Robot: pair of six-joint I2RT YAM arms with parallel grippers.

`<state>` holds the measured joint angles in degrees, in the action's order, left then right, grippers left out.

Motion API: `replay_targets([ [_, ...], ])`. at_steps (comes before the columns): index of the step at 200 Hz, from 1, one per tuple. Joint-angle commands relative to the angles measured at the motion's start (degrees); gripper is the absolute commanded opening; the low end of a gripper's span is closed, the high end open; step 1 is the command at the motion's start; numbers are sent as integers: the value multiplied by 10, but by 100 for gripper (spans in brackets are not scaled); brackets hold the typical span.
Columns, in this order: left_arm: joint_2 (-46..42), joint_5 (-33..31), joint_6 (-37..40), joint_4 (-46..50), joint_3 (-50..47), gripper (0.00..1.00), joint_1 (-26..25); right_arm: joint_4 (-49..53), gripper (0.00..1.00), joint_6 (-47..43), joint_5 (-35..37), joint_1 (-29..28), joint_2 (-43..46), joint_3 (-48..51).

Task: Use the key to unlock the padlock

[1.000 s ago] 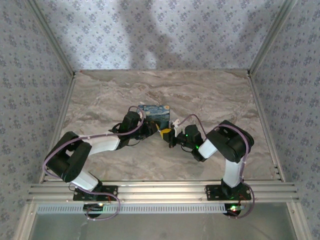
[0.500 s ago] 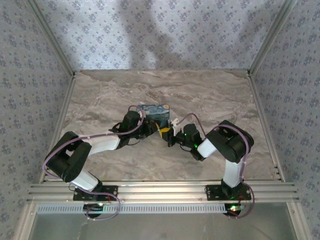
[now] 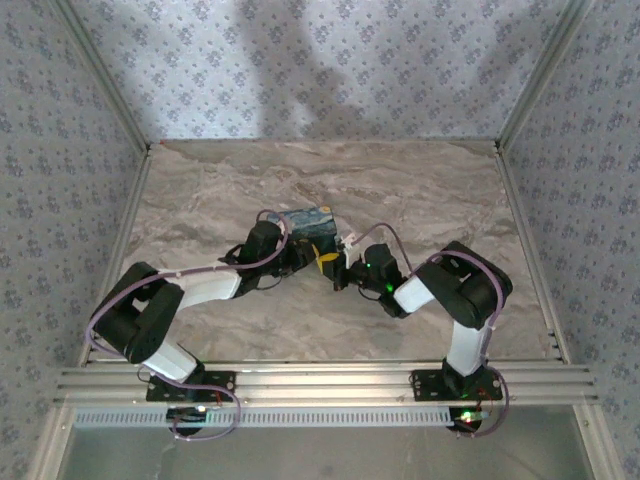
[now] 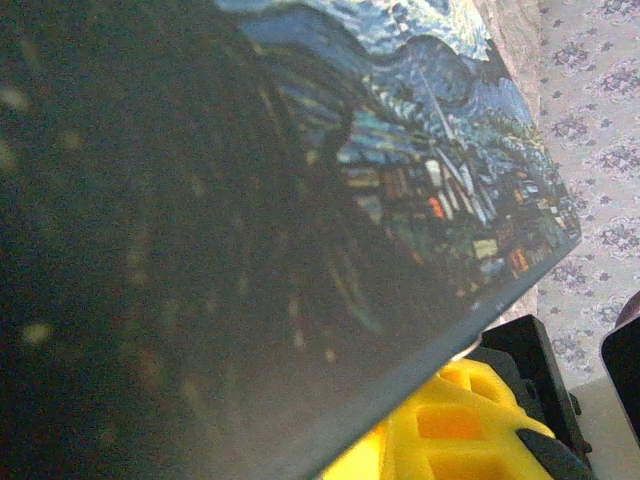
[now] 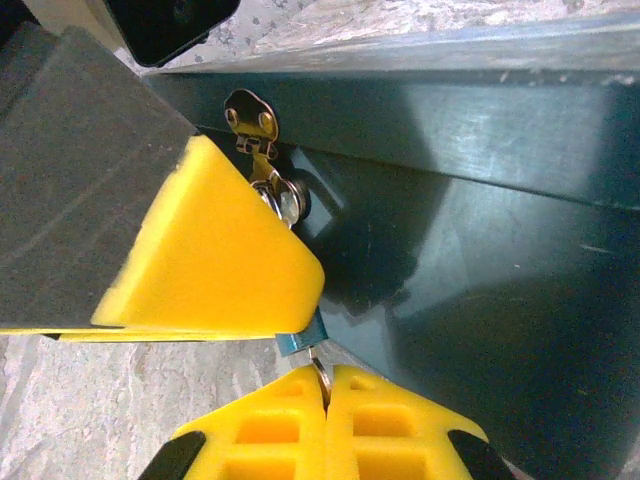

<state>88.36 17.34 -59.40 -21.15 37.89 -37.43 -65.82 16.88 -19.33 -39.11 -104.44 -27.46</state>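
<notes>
My right claw (image 5: 326, 388) is pressed together on the key (image 5: 318, 362), holding it just at the padlock (image 5: 291, 343) below the hasp (image 5: 250, 118) of the box (image 5: 480, 250), probably for insertion. My left claw (image 3: 315, 260) braces against the padlock; I cannot tell whether it is pinching it.

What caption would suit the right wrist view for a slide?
Right claw shut on a thin metal key just below the tiny blue-grey padlock at the brass hasp of the dark teal box.

One painted box (image 3: 305, 221), one padlock (image 5: 291, 342), two pincers (image 3: 319, 262) (image 5: 325, 392).
</notes>
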Motion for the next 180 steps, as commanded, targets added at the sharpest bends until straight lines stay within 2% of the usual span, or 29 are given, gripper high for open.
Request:
replay_targets([
  [1, 8, 56, 16, -15, 15, 23, -24, -53, 0, 37, 12, -13, 0, 0],
  [53, 30, 47, 9, -48, 0, 24, -24, -73, 0, 71, 36, -27, -33, 17],
  [77, 29, 43, 16, -44, -4, 30, -24, -69, 0, 84, 46, -30, -40, 20],
  [117, 4, 21, 28, -20, -16, 43, -24, -77, 0, 115, 57, -38, -66, 33],
  [139, -13, 13, 30, -14, -29, 54, -24, -80, 0, 126, 62, -44, -77, 41],
  [180, -82, -4, 27, 2, -68, 69, -11, -74, 0, 149, 63, -47, -75, 40],
])
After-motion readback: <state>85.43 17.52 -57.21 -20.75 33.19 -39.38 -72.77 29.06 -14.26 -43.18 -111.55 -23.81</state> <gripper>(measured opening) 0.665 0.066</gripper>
